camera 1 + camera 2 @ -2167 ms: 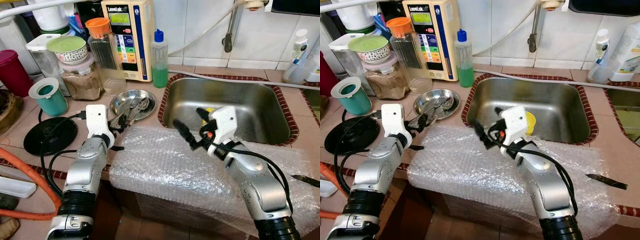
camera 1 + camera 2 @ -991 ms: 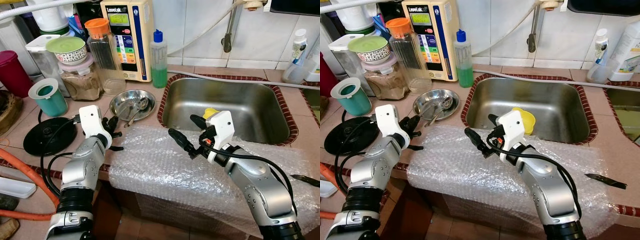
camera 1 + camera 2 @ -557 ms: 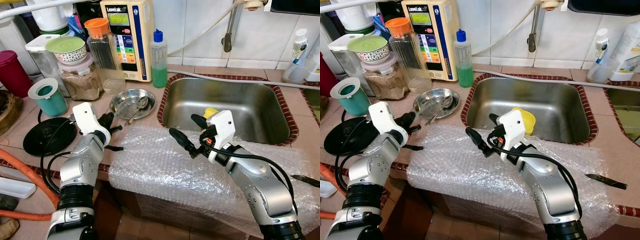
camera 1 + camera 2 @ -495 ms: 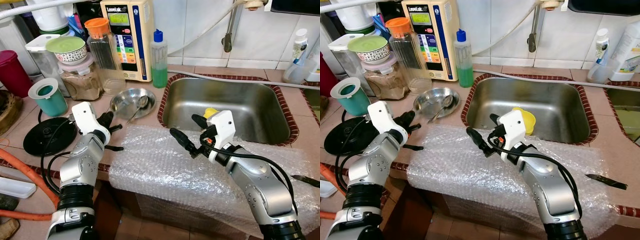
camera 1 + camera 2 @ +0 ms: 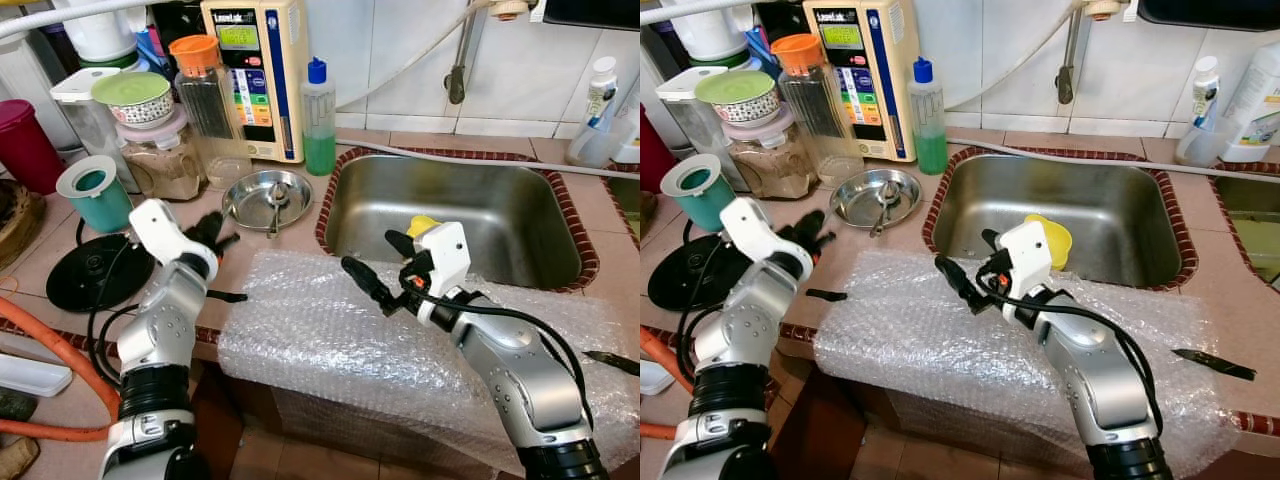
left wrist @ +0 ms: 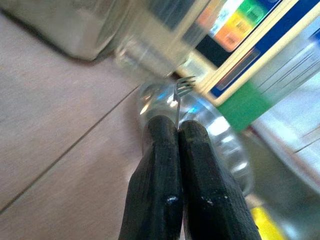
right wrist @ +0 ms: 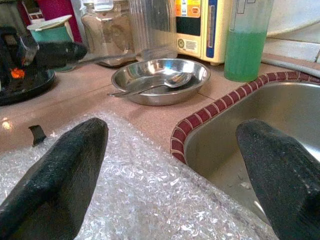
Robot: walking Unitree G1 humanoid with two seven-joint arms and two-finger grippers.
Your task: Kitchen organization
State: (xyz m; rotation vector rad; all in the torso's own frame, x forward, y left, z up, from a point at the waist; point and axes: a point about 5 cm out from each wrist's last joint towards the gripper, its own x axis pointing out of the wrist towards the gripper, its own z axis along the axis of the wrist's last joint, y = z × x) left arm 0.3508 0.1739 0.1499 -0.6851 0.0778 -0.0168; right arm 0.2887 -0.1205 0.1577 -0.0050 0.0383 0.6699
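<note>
Left pincer: clamped on a fork, tines pointing out past the fingertips; held above the worktop, just short of the steel dish.
Steel dish: at about 1 o'clock from the left pincer, near; a spoon lay inside.
Fork axis: in line with the fingers, aimed toward the dish.
Right pincer: spread wide, holding nothing, over the bubble wrap by the sink rim.
Nearer arm: the left, judged from its place beside the dish.
Yellow object: in the sink, behind the right wrist.
</note>
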